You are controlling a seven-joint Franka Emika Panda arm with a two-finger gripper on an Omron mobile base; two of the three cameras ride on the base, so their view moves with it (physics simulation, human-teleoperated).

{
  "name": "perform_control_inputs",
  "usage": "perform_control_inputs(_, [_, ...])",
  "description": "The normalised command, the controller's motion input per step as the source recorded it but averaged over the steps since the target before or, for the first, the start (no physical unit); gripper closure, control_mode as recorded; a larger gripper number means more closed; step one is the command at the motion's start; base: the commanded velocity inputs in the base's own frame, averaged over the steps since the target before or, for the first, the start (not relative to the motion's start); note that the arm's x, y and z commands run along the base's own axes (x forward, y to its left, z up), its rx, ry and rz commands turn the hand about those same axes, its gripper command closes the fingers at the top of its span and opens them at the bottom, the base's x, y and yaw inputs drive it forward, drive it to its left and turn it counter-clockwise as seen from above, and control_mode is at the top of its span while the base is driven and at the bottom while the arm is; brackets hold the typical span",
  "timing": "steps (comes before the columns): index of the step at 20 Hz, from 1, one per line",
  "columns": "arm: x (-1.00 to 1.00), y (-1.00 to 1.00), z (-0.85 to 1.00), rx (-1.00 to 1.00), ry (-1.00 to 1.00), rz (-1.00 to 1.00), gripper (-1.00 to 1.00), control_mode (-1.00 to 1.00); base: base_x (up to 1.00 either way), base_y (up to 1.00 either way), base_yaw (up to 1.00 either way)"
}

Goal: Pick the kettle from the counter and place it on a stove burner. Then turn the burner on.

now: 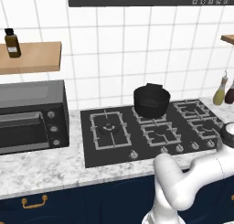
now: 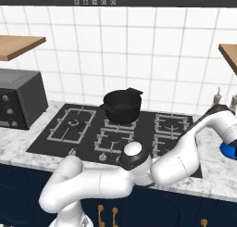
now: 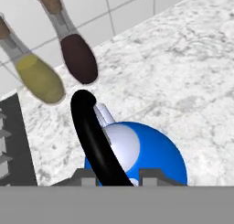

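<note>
The kettle (image 3: pixel 155 154) is bright blue with a pale top and a black arched handle (image 3: pixel 93 136). It stands on the marbled counter (image 3: pixel 183 67), right of the stove (image 1: pixel 114 131). My gripper (image 3: pixel 118 178) comes down over it, fingers close on either side of the handle, not yet shut on it. In the right base view a sliver of the blue kettle (image 2: pixel 229 151) shows under my hand at the far right edge. All burners are bare except the back middle one.
A black pot (image 1: pixel 151 101) sits on the back middle burner. Two bottles, one yellow (image 3: pixel 39 79) and one dark (image 3: pixel 78 58), stand against the tiled wall just behind the kettle. A toaster oven (image 1: pixel 32 118) is left of the stove. Knobs (image 1: pixel 133 155) line the stove's front edge.
</note>
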Motion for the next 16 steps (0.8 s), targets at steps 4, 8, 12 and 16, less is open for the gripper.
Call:
perform_control_inputs(4, [0.00, 1.00, 0.18, 0.10, -0.08, 0.17, 1.00, -1.00, 0.00, 0.00, 0.00])
perform_control_inputs(8, [0.00, 1.00, 0.01, 0.18, -0.14, 0.12, 1.00, -1.00, 0.00, 0.00, 0.00])
perform_control_inputs(12, [0.01, 1.00, 0.00, 0.18, -0.14, 0.09, 1.00, -1.00, 0.00, 0.00, 0.00])
perform_control_inputs(16, [0.13, 1.00, 0.09, 0.05, -0.05, 0.02, 1.00, -1.00, 0.00, 0.00, 0.00])
